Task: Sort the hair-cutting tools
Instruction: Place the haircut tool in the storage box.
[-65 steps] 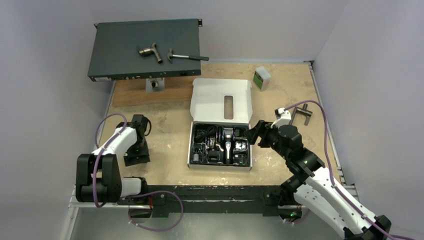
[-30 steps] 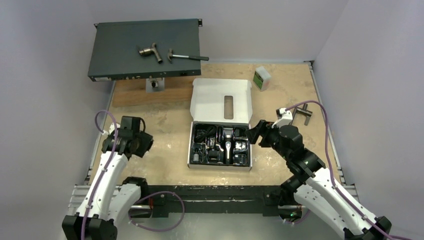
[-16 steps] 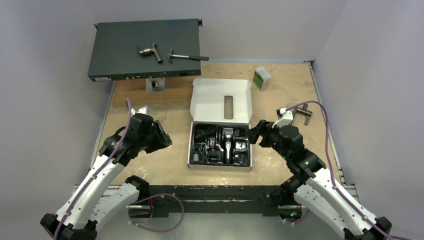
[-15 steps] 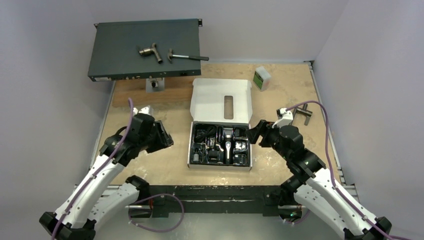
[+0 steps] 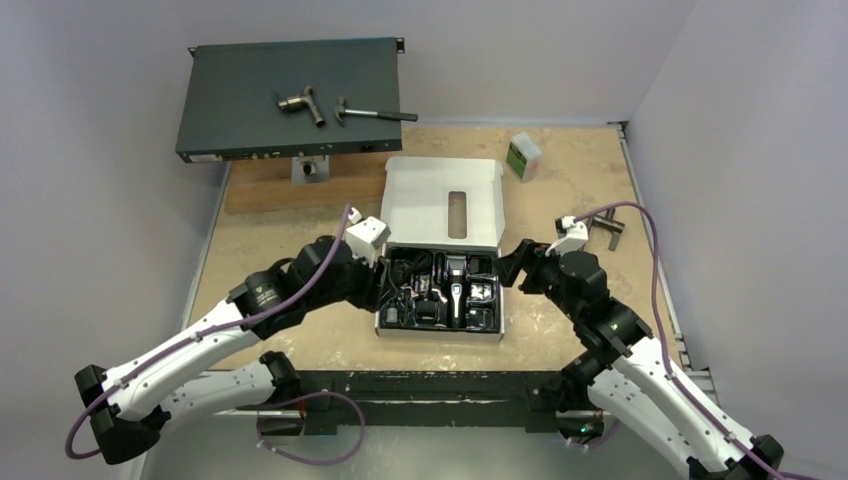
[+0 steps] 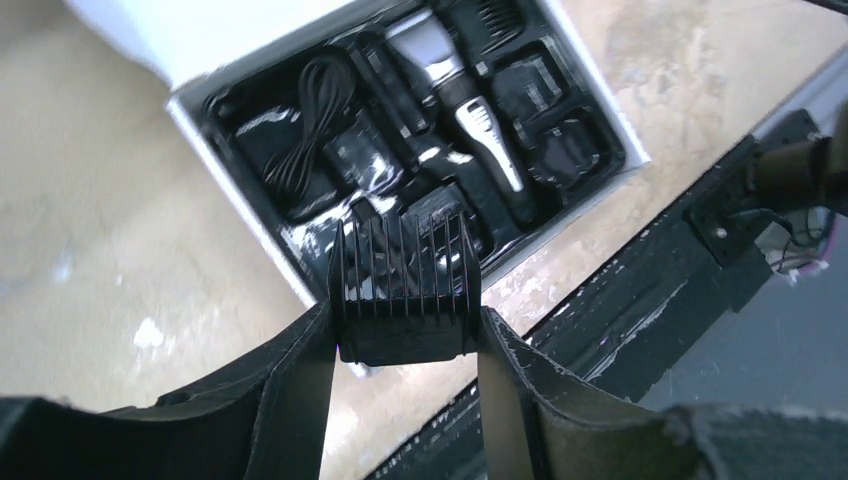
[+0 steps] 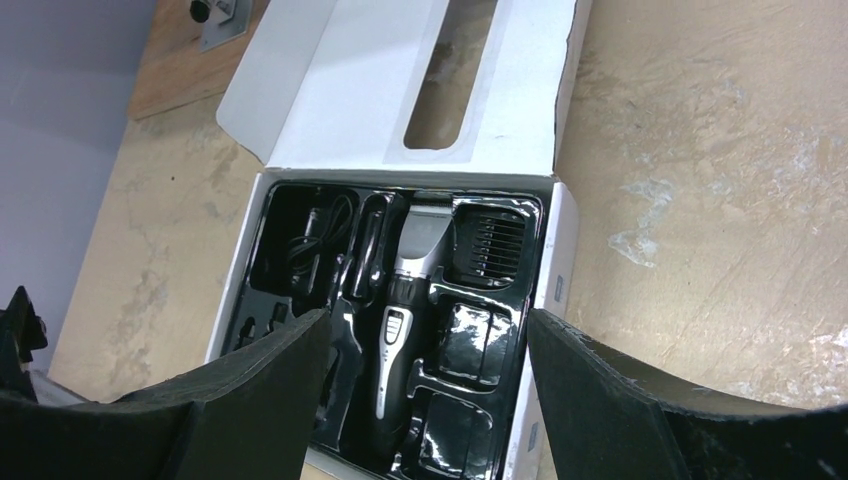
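Comb attachment (image 6: 405,290) is clamped broadside in my left end effector (image 6: 405,325), teeth pointing toward the open kit box (image 7: 330,90) just beyond it, while my right end effector (image 7: 425,320), spread apart and empty, hovers at the box's right side.

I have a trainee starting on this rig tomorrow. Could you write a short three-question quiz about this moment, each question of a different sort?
1. Multiple choice: what does the left pincer hold? A) a black comb attachment B) scissors C) a spoon
2. True or false: the hair clipper lies outside the white box.
3. Fill in: the right pincer, holding nothing, stands ___.
Key: 1 A; 2 false, it lies in the box's tray; 3 open.
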